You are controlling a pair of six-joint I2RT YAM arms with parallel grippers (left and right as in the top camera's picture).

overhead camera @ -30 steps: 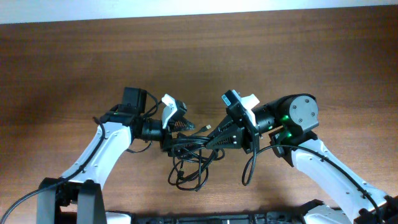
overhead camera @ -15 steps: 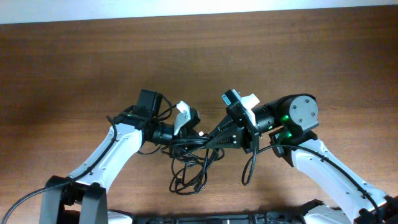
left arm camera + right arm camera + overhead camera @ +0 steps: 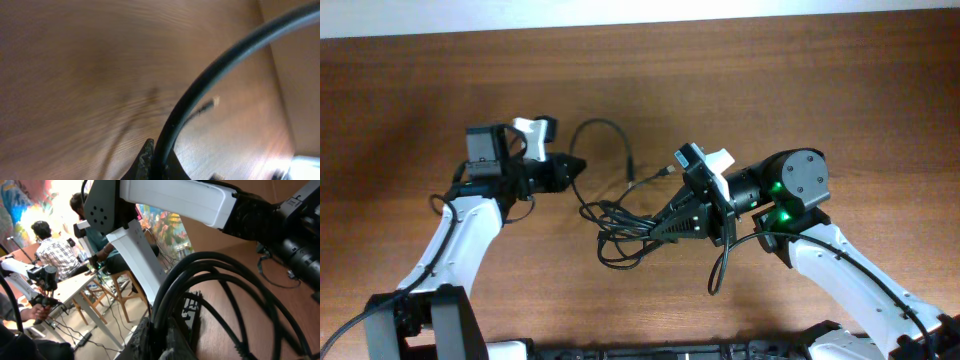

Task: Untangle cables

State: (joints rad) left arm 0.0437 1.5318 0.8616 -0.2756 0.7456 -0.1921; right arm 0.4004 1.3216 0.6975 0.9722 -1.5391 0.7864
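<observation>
The cables (image 3: 620, 243) hang as a loose black tangle over the table's middle. My right gripper (image 3: 657, 229) is shut on the tangle's right side; in the right wrist view several cords (image 3: 200, 280) run out from its jaws (image 3: 161, 336). My left gripper (image 3: 577, 163) sits up and to the left, shut on one cord. That cord (image 3: 603, 123) arcs over to a plug end (image 3: 630, 177) and also trails down into the tangle. The left wrist view has this cord (image 3: 210, 70) rising from the closed left gripper (image 3: 159, 165), with a silver-tipped plug (image 3: 215, 101) lying beyond.
The right arm's own thick wire (image 3: 720, 268) hangs in a loop near the front edge. The wooden table (image 3: 800, 90) ends at a pale wall along the top. The left arm (image 3: 170, 197) spans the top of the right wrist view.
My left gripper shut on one cord in the tangle and pulled back to the upper left, drawing that cord out into a long arc. The right gripper kept its hold in place.
</observation>
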